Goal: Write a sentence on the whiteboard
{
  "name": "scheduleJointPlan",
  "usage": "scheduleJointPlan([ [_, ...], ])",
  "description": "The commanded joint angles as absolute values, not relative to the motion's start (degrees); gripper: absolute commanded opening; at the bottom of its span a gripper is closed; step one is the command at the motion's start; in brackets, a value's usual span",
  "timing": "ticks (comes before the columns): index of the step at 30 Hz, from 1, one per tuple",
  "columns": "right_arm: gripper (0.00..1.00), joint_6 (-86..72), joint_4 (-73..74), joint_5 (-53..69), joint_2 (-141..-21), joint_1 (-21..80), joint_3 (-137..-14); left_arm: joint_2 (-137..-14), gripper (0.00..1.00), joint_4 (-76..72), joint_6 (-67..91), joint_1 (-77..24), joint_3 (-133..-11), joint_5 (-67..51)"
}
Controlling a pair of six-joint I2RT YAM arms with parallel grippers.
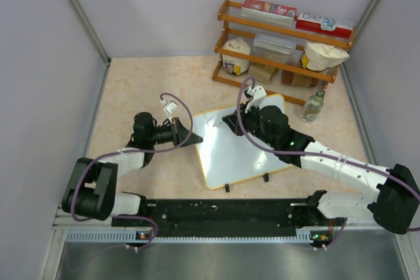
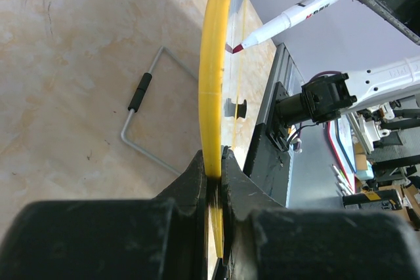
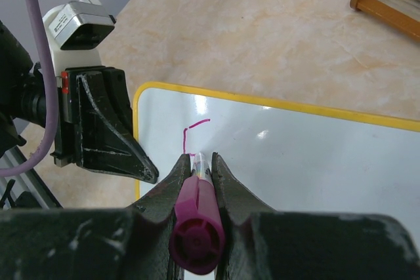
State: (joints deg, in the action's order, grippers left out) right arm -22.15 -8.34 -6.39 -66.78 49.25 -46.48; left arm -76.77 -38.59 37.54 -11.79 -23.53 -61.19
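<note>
Meanwhile, red-and-white boxes (image 1: 269, 10) topped the wooden rack (image 1: 225, 29); the glossy yellow-framed whiteboard (image 1: 239, 152) sat on the beige tabletop (image 1: 141, 90), left pincer (image 2: 214, 162) clamped on its edge, right pincer (image 3: 200, 159) clamped on a magenta marker (image 3: 195, 227) by a short pink stroke (image 3: 190, 130).

**Whiteboard carries only a first pink stroke**

The whiteboard (image 1: 233, 155) stands propped up at a slant just in front of the wooden rack (image 1: 223, 31), turned askew so that one far corner points toward the rack. It is glossy white with rounded corners and a thin yellow frame. Two black clip feet (image 1: 266, 178) sit on its edge farthest from the rack. The sentence (image 3: 191, 132) is barely begun: one short, angular magenta stroke near the other far corner, left of the rack.
</note>
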Motion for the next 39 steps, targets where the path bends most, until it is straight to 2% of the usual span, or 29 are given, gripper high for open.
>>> scheduleJointPlan([
  [1, 0.00, -21.80, -8.26, -7.83, -65.39, 48.08, -45.70, -76.64, 0.00, -39.64, 32.87, -12.39, -24.43, -61.17],
  [11, 0.00, -22.94, -10.20, -6.33, -59.24, 47.46, -43.86, -76.73, 0.00, -39.55, 32.87, -12.48, -24.52, -61.17],
  [39, 0.00, -22.76, -10.11, -3.96, -63.98, 46.49, -43.24, -76.55, 0.00, -39.20, 32.78, -12.39, -24.52, -61.08],
])
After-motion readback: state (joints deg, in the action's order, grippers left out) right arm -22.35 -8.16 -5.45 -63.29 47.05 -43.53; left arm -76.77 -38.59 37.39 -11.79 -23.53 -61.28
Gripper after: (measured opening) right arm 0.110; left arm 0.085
